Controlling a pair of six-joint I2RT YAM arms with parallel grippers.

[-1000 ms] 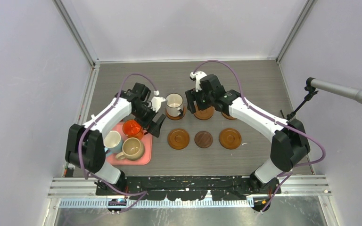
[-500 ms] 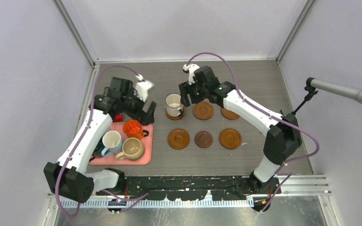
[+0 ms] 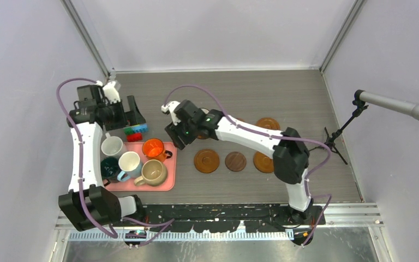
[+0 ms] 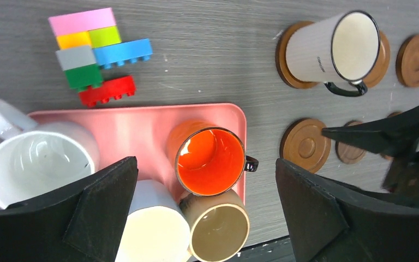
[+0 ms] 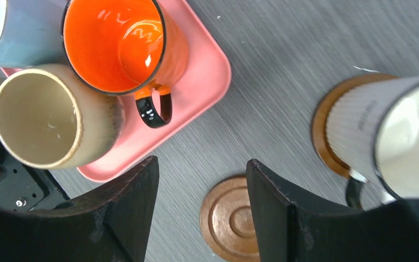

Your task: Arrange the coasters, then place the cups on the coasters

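Observation:
A white cup stands on a back-row coaster. Further coasters lie around it, with a darker one in the front row. On the pink tray are the orange cup, tan cup, light blue cup, dark green cup and a second white cup. My right gripper hangs open and empty between the tray's corner and a front coaster, near the orange cup's handle. My left gripper is wide open, high behind the tray.
The pink tray lies at the near left. Colourful toy blocks sit just behind it, below my left gripper. My right arm stretches across the back-row coasters, hiding one. A microphone stand is at the right edge.
My right gripper swept left from the back-row coasters, past the white cup, to the tray's corner, its jaws narrowing. My left arm pulled back and left, away from the orange cup.

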